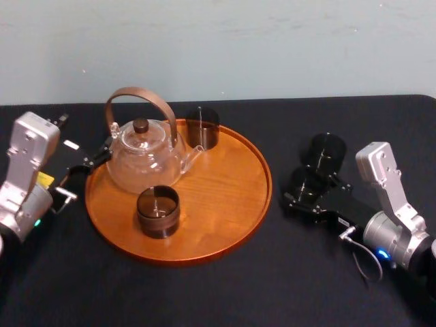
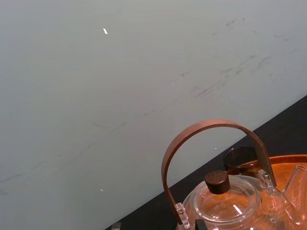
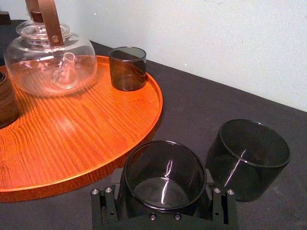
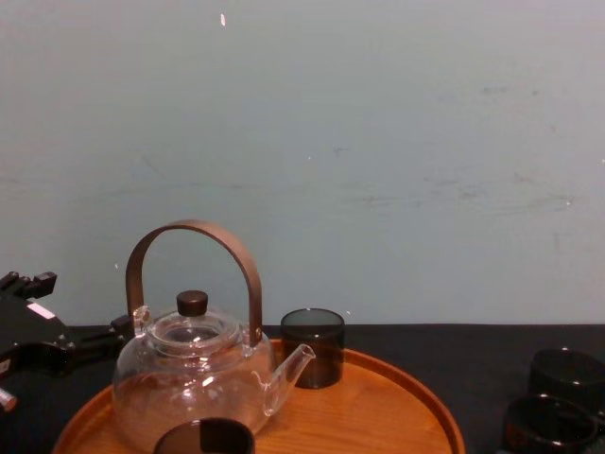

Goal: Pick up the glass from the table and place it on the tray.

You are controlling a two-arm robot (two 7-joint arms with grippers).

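Observation:
A dark smoked glass [image 1: 306, 182] stands on the black table [image 1: 272, 279], just right of the round orange-brown tray [image 1: 221, 184]. My right gripper [image 1: 308, 194] is open around this glass [image 3: 163, 172], one finger on each side of it. A second, matching glass [image 1: 328, 150] stands directly behind it, close by. Two more dark glasses rest on the tray, one at the back [image 1: 202, 127] and one at the front [image 1: 158, 211]. Idle at the tray's left edge is my left gripper [image 1: 92, 161], open.
A clear glass teapot [image 1: 144, 160] with a brown arched handle occupies the left half of the tray. The tray's front right part is bare wood. A pale wall closes off the table's far edge.

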